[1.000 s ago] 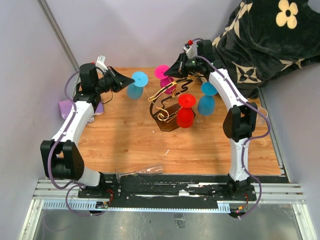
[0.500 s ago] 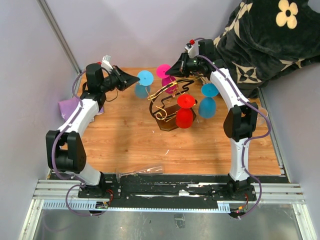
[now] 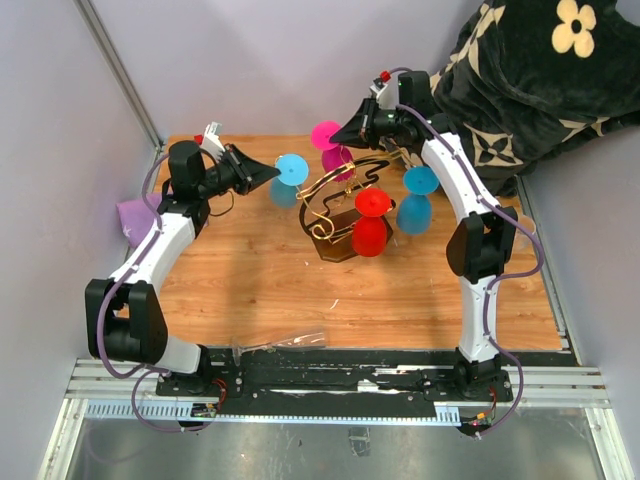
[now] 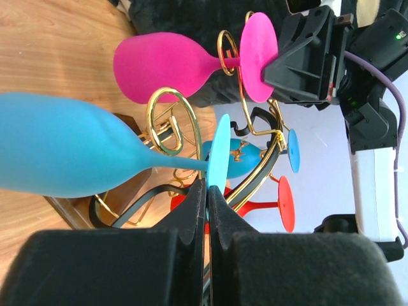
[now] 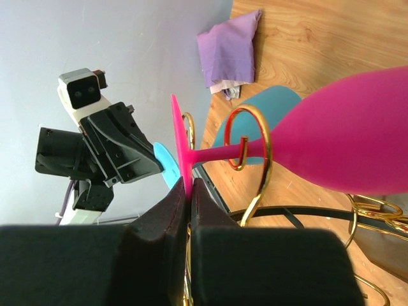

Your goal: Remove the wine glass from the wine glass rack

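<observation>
Cut off: the bowl of the blue wine glass (image 4: 70, 153) runs out of the left wrist view at 9 o'clock. The bowl of the pink wine glass (image 5: 344, 140) is clipped at 3 o'clock of the right wrist view.
Not visible: the inside of any bowl.
Unclear: the blue stem overlaps the gold wire in the left wrist view, so I cannot tell if it is free.
Rack: the wine glass rack (image 3: 338, 200) is mid-table, its dark base partly behind the red glass (image 3: 370, 236).
Rack contents: the pink stem is threaded through a gold ring at 12 o'clock. The red glass is at 4 o'clock and the teal glass (image 3: 412, 212) at 3 o'clock, feet up, their seating too small to read.
Blue glass position: just beside the rack at 10 o'clock.
Left gripper (image 4: 207, 191): jaws narrow, pinching the blue foot's rim.
Right gripper (image 5: 188, 188): jaws narrow, pinching the pink foot's rim.
Other: purple cloth (image 3: 135, 216) at the table's 9 o'clock edge.
</observation>
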